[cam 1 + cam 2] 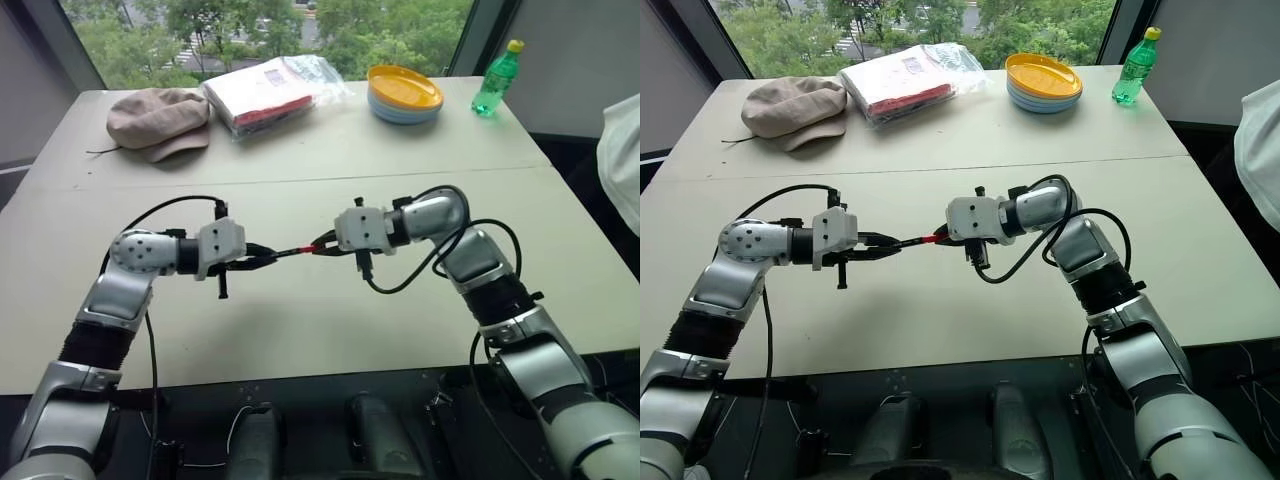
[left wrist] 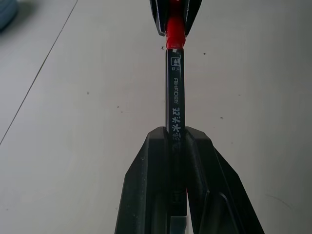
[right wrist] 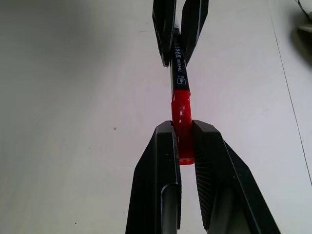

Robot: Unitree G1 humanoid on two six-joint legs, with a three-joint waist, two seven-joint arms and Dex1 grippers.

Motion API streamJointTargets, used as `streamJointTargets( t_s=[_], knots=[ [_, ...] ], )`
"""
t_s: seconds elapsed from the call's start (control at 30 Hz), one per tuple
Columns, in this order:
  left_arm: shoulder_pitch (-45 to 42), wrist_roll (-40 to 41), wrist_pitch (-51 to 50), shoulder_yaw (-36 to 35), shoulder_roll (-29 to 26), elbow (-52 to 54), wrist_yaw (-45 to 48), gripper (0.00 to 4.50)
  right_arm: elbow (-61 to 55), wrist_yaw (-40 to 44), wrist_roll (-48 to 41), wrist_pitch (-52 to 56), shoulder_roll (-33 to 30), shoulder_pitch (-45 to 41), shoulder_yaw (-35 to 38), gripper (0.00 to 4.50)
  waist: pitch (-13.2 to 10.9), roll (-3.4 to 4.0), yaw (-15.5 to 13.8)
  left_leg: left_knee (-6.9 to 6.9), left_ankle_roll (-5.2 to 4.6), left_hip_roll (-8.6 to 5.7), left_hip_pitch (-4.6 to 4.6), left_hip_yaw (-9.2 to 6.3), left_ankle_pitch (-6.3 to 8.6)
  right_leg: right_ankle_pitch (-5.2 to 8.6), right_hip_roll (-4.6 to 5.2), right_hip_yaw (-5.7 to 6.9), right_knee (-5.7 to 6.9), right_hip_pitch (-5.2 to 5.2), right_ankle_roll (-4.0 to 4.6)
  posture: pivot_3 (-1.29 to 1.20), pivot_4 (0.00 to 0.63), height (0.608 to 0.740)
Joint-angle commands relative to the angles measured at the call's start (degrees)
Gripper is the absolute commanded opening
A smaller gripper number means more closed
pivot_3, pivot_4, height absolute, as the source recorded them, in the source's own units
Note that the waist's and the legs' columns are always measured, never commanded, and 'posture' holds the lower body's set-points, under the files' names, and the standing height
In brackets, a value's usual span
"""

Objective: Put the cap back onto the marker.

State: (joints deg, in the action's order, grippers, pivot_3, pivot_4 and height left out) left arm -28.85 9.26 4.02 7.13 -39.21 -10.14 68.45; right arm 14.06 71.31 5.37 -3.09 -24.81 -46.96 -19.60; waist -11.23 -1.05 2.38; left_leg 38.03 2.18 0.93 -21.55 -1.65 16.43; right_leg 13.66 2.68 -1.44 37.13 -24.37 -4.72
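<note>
The robot holds both task things up in the air, above the big pale grey table (image 1: 300,330), with its two arms reaching toward each other.

The left gripper (image 1: 262,258) is pinching the marker (image 2: 175,105), a thin stick with a black barrel and small white writing on it. The black fingers (image 2: 146,195) press on it from both sides.

The right gripper (image 1: 322,243) is pinching the cap (image 3: 181,114), a tiny red plastic tube. Its two fingers squeeze the back part of the cap.

The cap and the marker meet between the two grippers. In both wrist views the red cap sits right at the end of the black barrel, in one straight line with it. So I think the step in hand is the pushing-on step. The cap looks on the tip already, but I cannot tell if it is pushed all the way.

Next, I think the two grippers need to press toward each other, straight along the marker, until the cap is snug. They should keep the line straight so the cap does not tip sideways. After that, one gripper can let go.
</note>
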Motion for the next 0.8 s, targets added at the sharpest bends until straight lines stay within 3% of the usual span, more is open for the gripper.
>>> streamJointTargets(
  t_s=[0.03, 0.8],
  knots=[
    [-1.8, 3.7, 1.9, -3.3, 1.0, 5.3, -1.3, 0.0, 0.5, 0.2, 0.9, -0.1, 1.6, 0.0, -3.4, 0.06, 0.0, 0.0, 0.0, 0.0, 0.0, 0.0, 0.0, 0.0, 0.0, 0.0, 0.0, 0.0, 0.0, 0.0, 0.0, 0.0, 0.15, 0.74],
    [-2.5, 3.3, 1.5, -2.6, 0.6, 5.4, 0.2, 0.0, -0.3, -1.2, 2.5, -0.8, 4.6, 0.2, -4.6, 0.06, 0.0, 0.0, 0.0, 0.0, 0.0, 0.0, 0.0, 0.0, 0.0, 0.0, 0.0, 0.0, 0.01, 0.0, 0.0, 0.0, 0.15, 0.74]
  ],
)
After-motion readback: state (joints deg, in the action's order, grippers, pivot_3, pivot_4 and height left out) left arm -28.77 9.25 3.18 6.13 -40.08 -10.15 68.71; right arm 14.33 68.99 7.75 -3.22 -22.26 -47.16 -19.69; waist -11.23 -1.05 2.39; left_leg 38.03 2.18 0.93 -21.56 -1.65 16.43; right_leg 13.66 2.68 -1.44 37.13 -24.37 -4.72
